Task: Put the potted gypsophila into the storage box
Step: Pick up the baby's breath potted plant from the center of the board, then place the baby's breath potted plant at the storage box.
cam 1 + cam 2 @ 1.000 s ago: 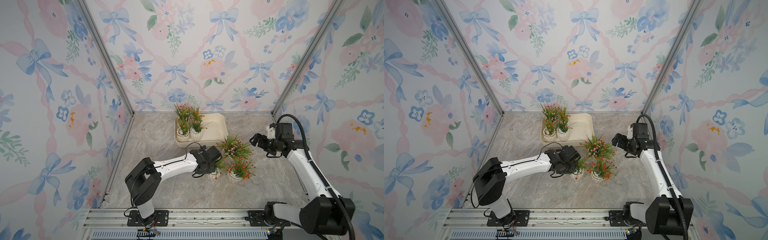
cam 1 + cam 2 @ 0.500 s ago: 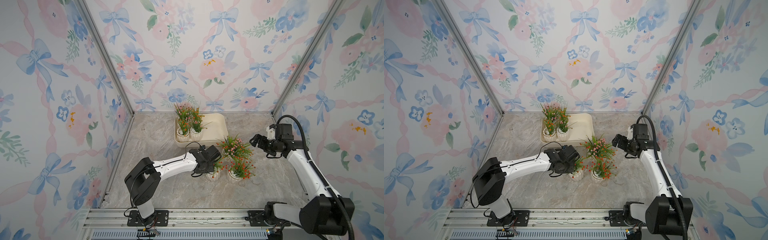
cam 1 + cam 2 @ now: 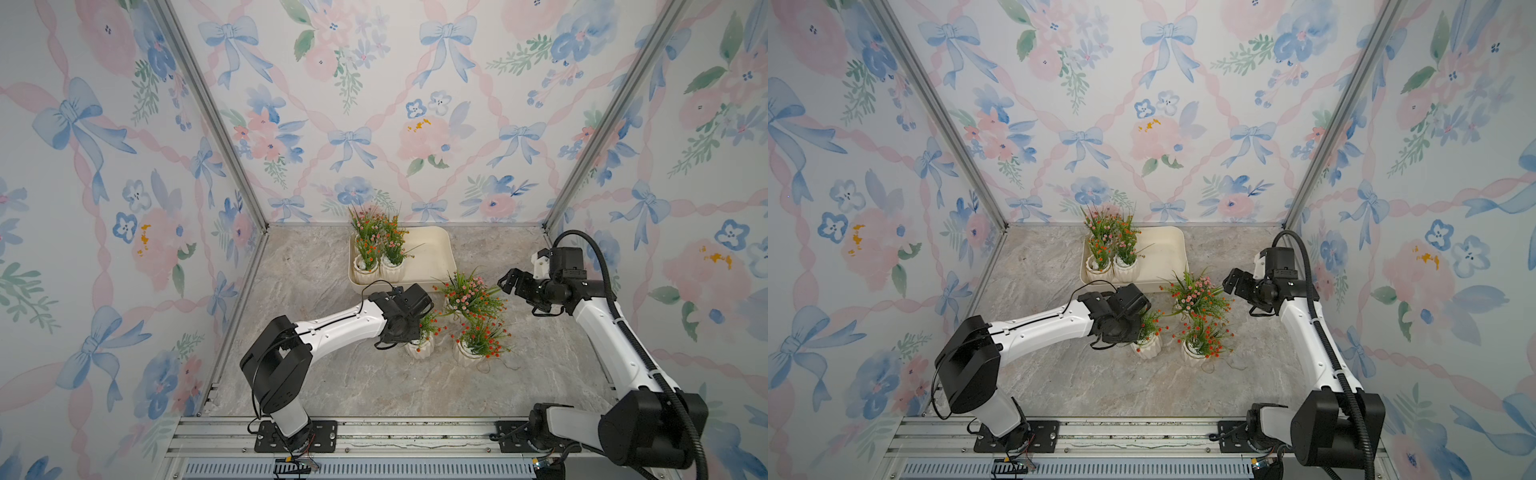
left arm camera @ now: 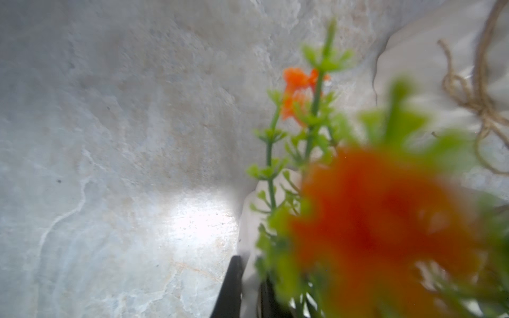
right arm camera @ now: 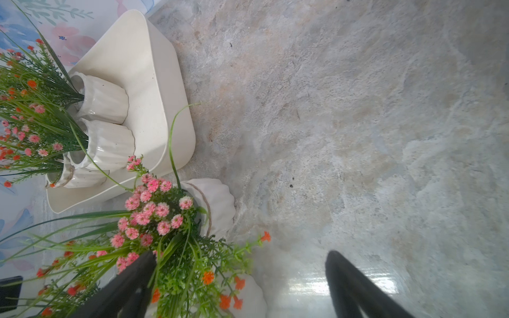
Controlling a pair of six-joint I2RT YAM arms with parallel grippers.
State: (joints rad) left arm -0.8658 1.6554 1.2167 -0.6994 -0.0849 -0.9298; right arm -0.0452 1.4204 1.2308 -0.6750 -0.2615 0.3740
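— What is nearest, and what do the left jaws hold?
— The left gripper has its jaws clenched on the rim of one potted gypsophila, a white ribbed pot with orange-red blossoms. The wrist view shows dark fingers on either side of the pot wall. The pot is upright. Whether it rests on the bench or hangs just off it, I cannot tell.
— What stands next to those jaws?
— Just beside them, toward the right arm, a second pot with orange blossoms stands upright on the bench. It is close to the held one but apart from it.
— And farther out?
— Between the two pairs of jaws is a pink-flowered pot, upright on the bench. It has a loop of twine round it, and its sprigs mingle with the second pot's. The right gripper hovers just beside those leaves, jaws released and spread wide, grasping nothing. In its wrist view one of its fingers lies in front of the sprigs.
— Where is the storage box?
— Beyond the left jaws, farthest back, near the back wall, lying flat on the bench. At least three pots stand crowded together in the end farther from the right jaws.
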